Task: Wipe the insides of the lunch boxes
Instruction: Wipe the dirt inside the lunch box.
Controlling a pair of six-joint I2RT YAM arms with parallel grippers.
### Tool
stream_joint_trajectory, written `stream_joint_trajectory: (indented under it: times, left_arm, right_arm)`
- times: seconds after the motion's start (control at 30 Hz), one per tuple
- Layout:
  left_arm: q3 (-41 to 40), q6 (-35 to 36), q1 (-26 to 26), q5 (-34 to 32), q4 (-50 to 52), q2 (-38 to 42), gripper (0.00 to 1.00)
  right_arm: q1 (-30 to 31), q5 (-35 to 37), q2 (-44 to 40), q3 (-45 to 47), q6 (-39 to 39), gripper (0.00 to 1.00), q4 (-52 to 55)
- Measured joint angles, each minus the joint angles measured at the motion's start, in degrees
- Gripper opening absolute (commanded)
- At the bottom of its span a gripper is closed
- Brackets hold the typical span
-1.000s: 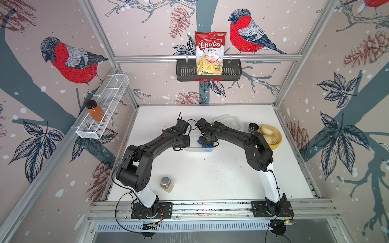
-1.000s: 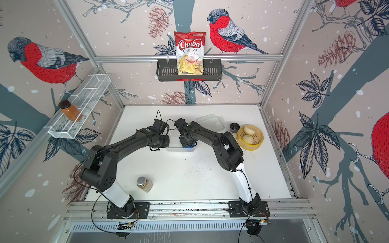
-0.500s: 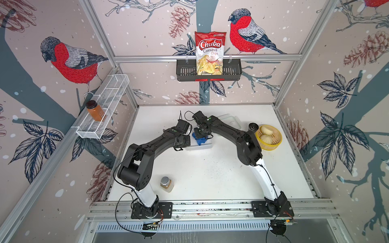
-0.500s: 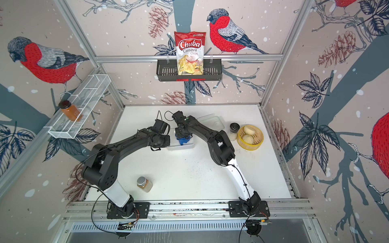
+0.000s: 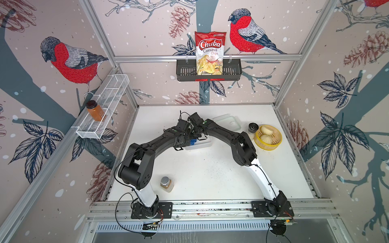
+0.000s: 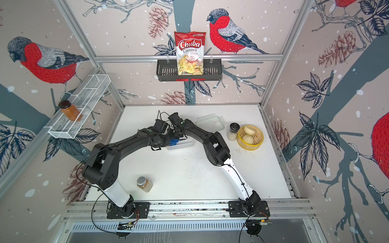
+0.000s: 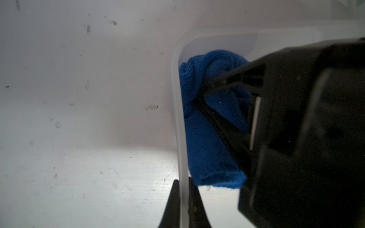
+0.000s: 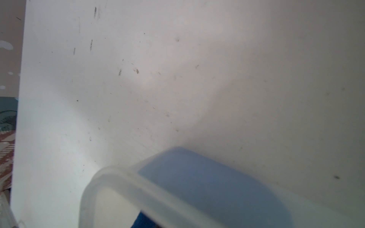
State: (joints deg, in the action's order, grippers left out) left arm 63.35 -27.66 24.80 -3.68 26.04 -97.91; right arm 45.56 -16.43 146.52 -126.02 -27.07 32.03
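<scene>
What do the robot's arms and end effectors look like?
The left arm and right arm are black angular links with a white section near the base. Thin black cables run along them; a green dot marks each forearm. The left end effector has slim tapered black fingers; the right end effector is black and ribbed.

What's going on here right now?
The left gripper is shut on the tub's wall, one finger inside and one outside, steadying it. The right gripper is shut on a blue cloth, which is pressed into a corner inside the tub. The lid is off and lies apart from the tub. Wiping looks under way.
</scene>
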Motion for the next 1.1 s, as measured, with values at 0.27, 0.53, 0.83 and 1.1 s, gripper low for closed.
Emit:
stream_joint_trajectory:
  times: [0.27,0.53,0.83,1.1]
  left_arm:
    - [-0.4,1.0,0.8,2.9,-4.3,-0.5,0.0]
    - [-0.4,0.9,0.8,3.7,-4.9,-0.6,0.0]
    - [0.1,0.9,0.8,4.5,-4.6,-0.7,0.0]
    - [0.9,2.6,0.8,4.3,-0.4,-0.5,0.0]
  right_arm:
    - [-5.3,4.8,-8.0,10.9,1.8,0.0,3.4]
    - [-3.9,24.2,-9.4,11.7,6.7,0.0,9.6]
    - [-0.8,40.3,-10.9,16.1,10.4,0.0,10.4]
    - [1.0,31.4,-20.1,30.9,10.4,0.0,5.0]
